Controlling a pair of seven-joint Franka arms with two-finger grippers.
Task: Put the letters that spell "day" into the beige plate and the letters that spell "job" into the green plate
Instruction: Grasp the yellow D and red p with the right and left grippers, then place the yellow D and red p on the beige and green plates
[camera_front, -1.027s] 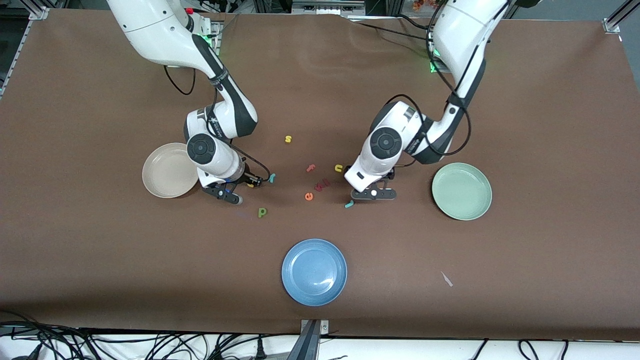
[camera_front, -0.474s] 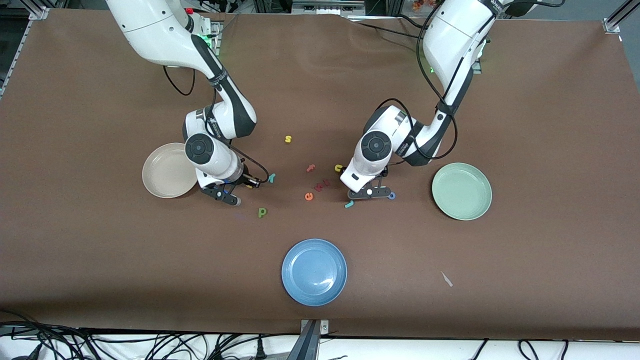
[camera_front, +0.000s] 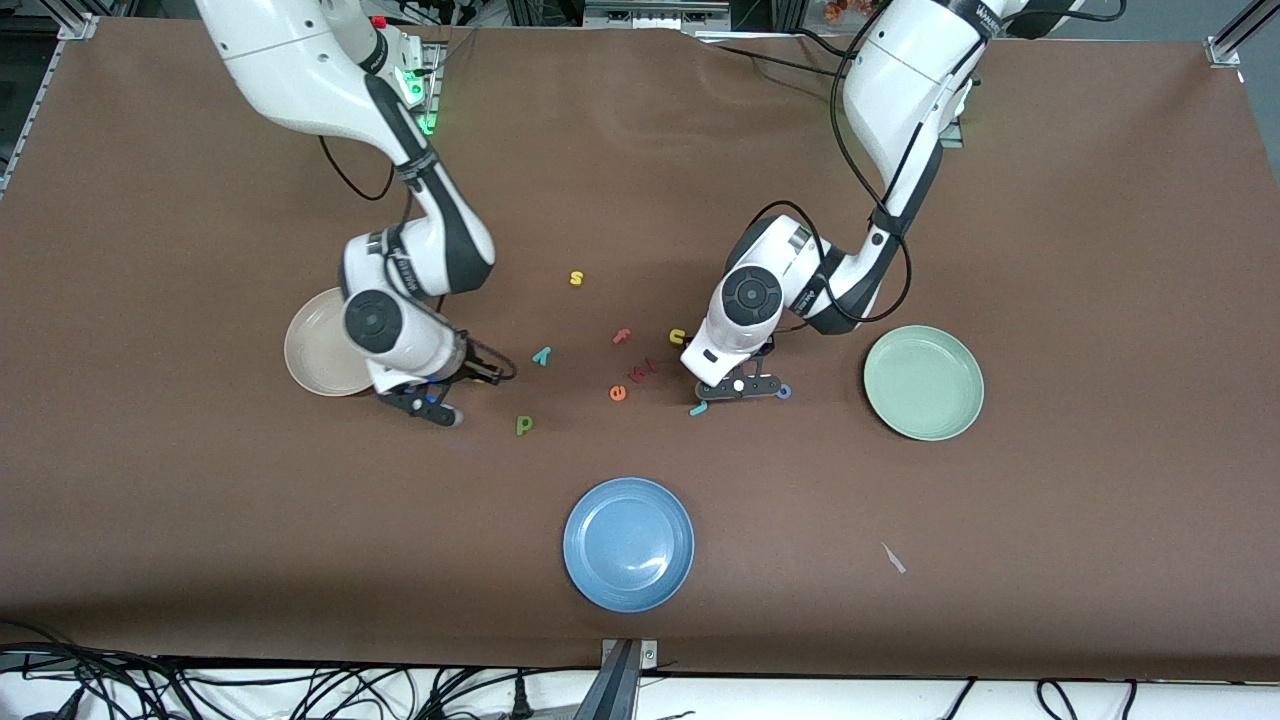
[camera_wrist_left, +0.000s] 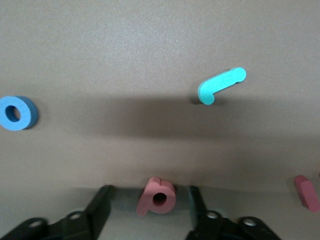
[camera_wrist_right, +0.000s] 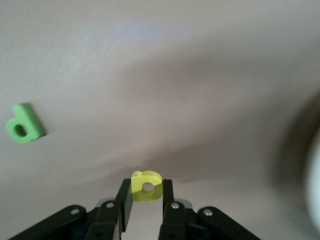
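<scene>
A small yellow foam letter "a" is clamped in the right pincer above the brown desk, beside the round cream-beige plate. A red-pink foam "b" is bracketed, ungripped, by the left pincer's parted fingers near the pale mint-green plate.

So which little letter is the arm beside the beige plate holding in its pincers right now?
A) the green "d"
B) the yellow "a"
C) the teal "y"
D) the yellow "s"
B: the right wrist view shows the right gripper shut on the yellow "a", while the green "d" lies on the table off to one side.
</scene>
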